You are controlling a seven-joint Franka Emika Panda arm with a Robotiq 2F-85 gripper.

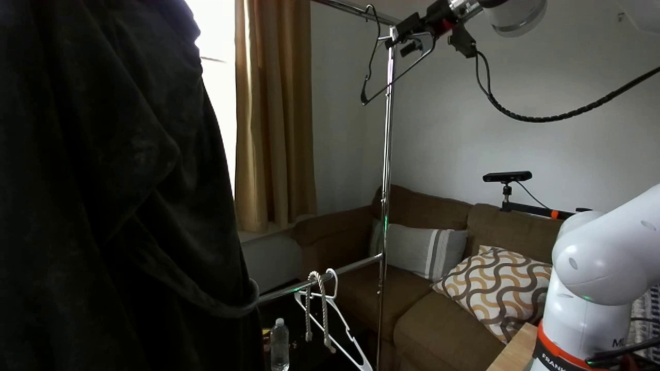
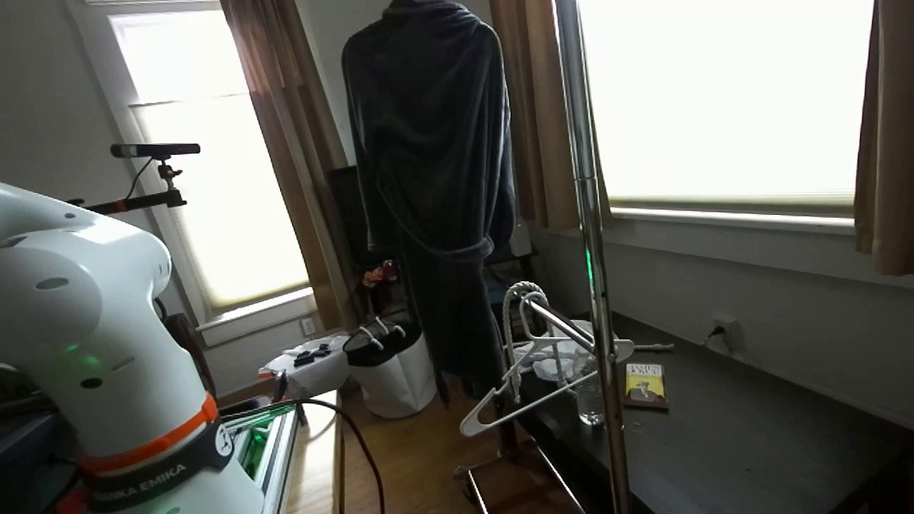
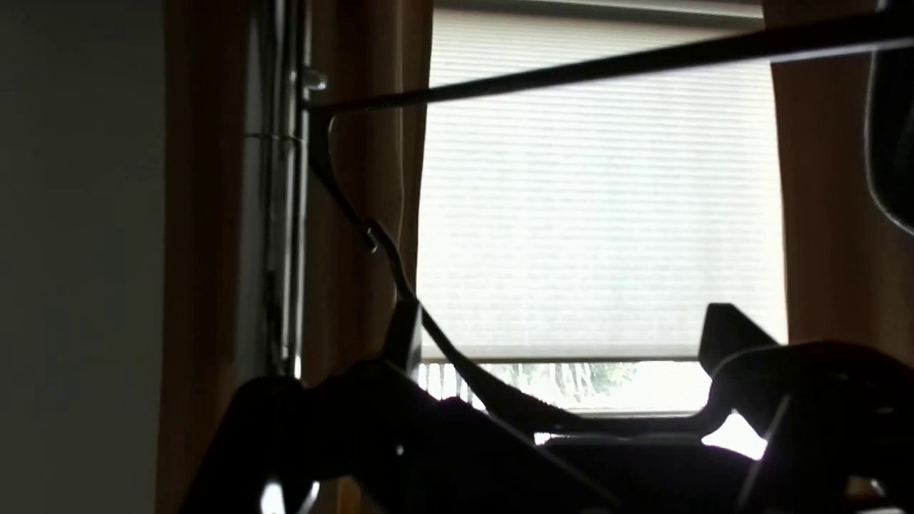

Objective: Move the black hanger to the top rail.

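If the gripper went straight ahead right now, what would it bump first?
Probably the black hanger: in the wrist view it crosses the open gripper between the jaws. How near it sits is unclear; the window shade shows farther along.

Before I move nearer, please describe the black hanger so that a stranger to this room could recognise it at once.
Find the chrome rack and go up to its top rail. The black hanger is near the rail's end, at the open claw. Unlike the white hanger on the lower crossbar, it is black and high up.
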